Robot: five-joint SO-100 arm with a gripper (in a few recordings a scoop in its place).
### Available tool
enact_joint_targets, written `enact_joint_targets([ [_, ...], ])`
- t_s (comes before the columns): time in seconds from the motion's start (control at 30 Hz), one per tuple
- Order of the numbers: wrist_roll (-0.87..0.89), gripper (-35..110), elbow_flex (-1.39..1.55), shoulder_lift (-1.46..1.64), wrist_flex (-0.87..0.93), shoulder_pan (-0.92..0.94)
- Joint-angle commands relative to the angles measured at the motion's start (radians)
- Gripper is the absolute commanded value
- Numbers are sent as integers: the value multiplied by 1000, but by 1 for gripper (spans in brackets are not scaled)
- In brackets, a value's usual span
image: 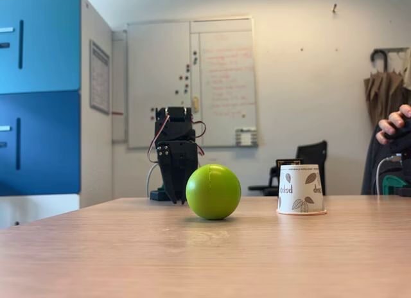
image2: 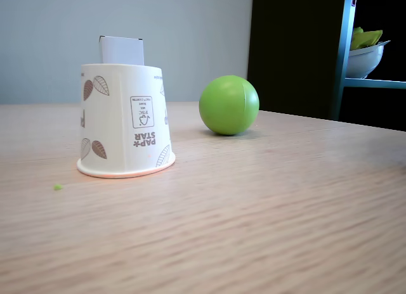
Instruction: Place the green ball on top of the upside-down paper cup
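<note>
**Ana:** Green ball (image: 213,191) first: where does it sit?

**Ben:** It rests on the bare wooden table (image: 192,259), free of any grip. Taking the upside-down paper cup (image: 300,189) as the landmark, the ball lies to the cup's left in the fixed view facing the arm, clearly apart from it, with open tabletop between them. In the other fixed view the ball (image2: 229,105) appears to the right of the cup (image2: 125,121) and farther back.

**Ana:** Why is the cup standing that way?

**Ben:** Its wide rolled rim is down on the table, so the narrow flat base faces up. That gives a steady stand, though the ball looks slightly wider than that base, so it will likely need centring.

**Ana:** And the claw?

**Ben:** The gripper (image: 178,194) hangs behind the ball, on the cup's far left, fingers pointing down near the table. It holds nothing. The ball covers part of the fingers, but they are plainly shut together.

**Ana:** So the task?

**Ben:** Judging by the layout, not yet begun: the ball must first be grasped.
</note>
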Motion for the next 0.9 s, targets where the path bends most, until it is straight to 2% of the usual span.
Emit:
enact_joint_targets([
  [0.0, -5, 0, -8, 3, 2, -3],
  [0.33, -63, 0, -89, -109, -34, 25],
  [0.87, -284, 4, -626, -655, -14, 15],
])
